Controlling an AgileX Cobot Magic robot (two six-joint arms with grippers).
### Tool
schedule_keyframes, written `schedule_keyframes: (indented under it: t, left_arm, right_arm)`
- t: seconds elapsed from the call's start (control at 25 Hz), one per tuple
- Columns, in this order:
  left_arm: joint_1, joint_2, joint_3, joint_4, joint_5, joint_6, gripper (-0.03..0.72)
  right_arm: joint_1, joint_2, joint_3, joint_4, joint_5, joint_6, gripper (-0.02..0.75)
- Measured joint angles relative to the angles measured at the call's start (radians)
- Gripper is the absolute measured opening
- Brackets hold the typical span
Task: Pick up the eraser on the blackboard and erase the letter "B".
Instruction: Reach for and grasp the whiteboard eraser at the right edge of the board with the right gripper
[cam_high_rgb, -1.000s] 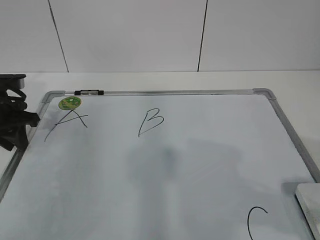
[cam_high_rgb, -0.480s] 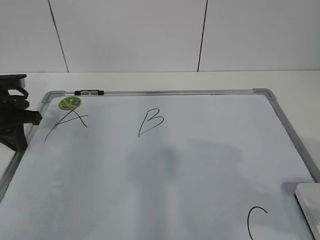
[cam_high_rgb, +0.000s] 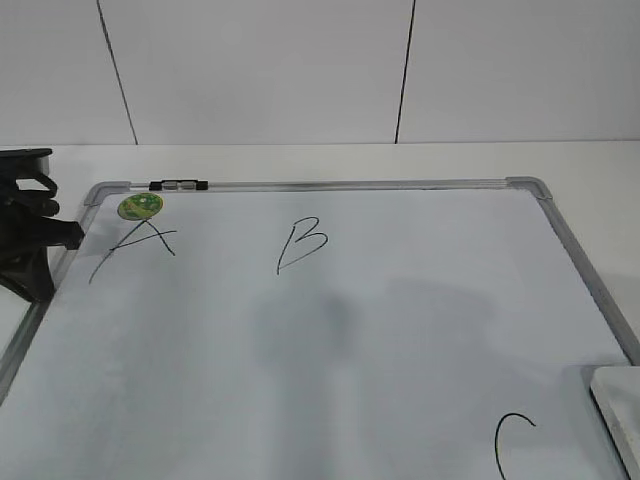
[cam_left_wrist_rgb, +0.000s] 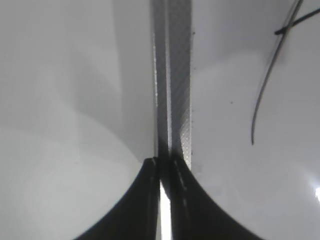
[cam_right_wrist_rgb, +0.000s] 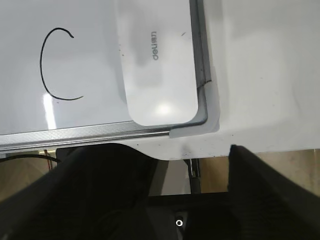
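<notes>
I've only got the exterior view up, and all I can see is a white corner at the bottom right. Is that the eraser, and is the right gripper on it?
Observer: That's the eraser. The right wrist view shows the whole eraser lying flat inside a corner of the blackboard. The right gripper is open and not touching it.
Operator: What's next to it?
Observer: The letter C, drawn clear of the eraser, on the side away from the frame.
Operator: And the other arm?
Observer: The left gripper is shut, with its tips over the board's grey frame strip.
</notes>
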Motion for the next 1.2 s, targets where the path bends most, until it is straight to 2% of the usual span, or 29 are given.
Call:
schedule_keyframes:
  t: [0.12, 0.72, 1.2]
  left_arm:
    - [0.0, 0.0, 0.0, 0.0, 0.0, 0.0, 0.019]
    - [0.0, 0.0, 0.0, -0.002, 0.002, 0.0, 0.019]
    - [0.0, 0.0, 0.0, -0.002, 0.002, 0.0, 0.019]
  right_arm:
    - [0.0, 0.043, 0.0, -0.002, -0.037, 0.002, 0.667]
    - [0.0, 0.442, 0.0, -0.002, -0.263, -0.031, 0.669]
    - [0.0, 0.608, -0.003, -0.007, -0.394, -0.059, 0.666]
